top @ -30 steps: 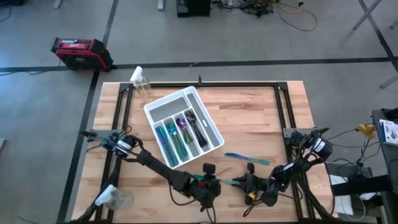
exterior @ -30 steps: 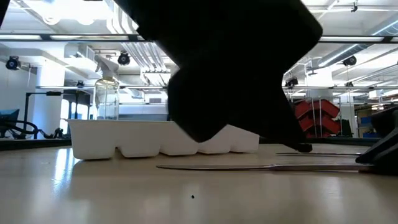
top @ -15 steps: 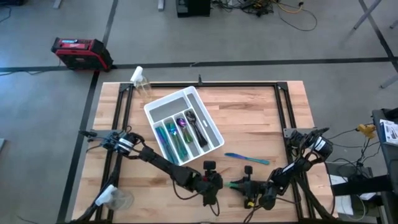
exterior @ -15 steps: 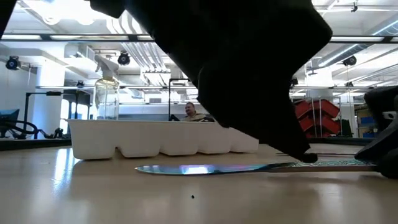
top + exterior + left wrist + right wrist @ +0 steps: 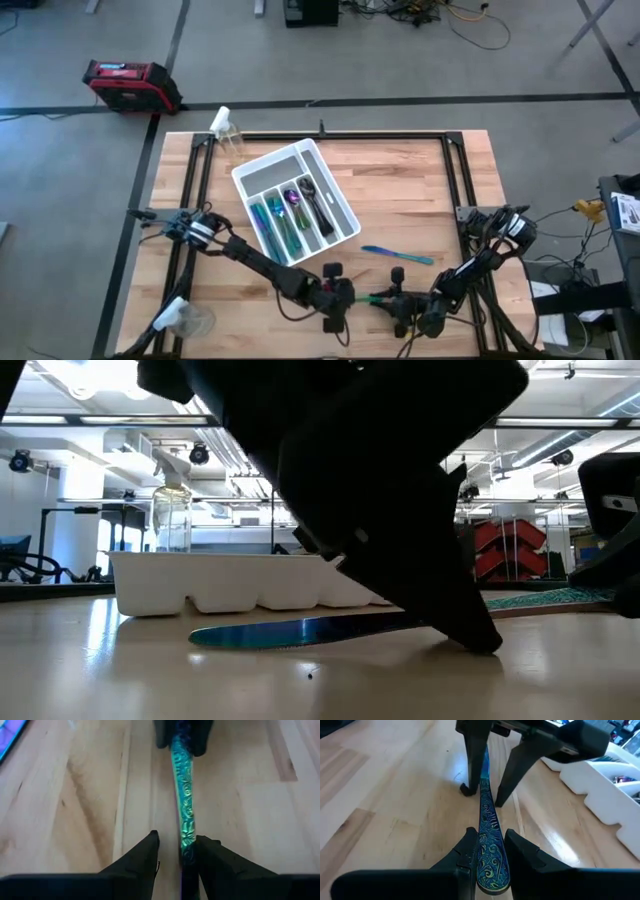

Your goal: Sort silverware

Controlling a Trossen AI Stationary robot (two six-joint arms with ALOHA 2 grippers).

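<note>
A slim knife [image 5: 372, 297] with a teal patterned handle lies near the table's front edge, between my two grippers. My right gripper [image 5: 393, 300] is shut on its handle [image 5: 487, 840]. My left gripper [image 5: 338, 297] is open, and its fingers [image 5: 150, 852] stand on either side of the knife's middle [image 5: 184, 810]. In the low view the blade [image 5: 290, 631] rests on the table and the handle end rises toward the right. The white tray [image 5: 340, 215] holds several pieces of silverware in its compartments. My right gripper pinches the knife's patterned handle [image 5: 489, 827] by its two narrow edges, with the flat face up. The fingers come level from the table's right and lie along the knife. The handle end is lifted and the blade tip [image 5: 200, 635] stays on the table. My left gripper straddles the knife; whether a finger [image 5: 207, 852] touches it I cannot tell.
A second blue knife [image 5: 397, 255] lies on the table just behind the grippers. A spray bottle [image 5: 226, 130] stands at the far left corner and another at the near left. In the low view the tray wall [image 5: 200, 585] stands behind the knife.
My right gripper has gone toward the table's left with the knife. The knife has slid along the table between my left gripper's fingers. Its handle end has risen while the blade stays down.
</note>
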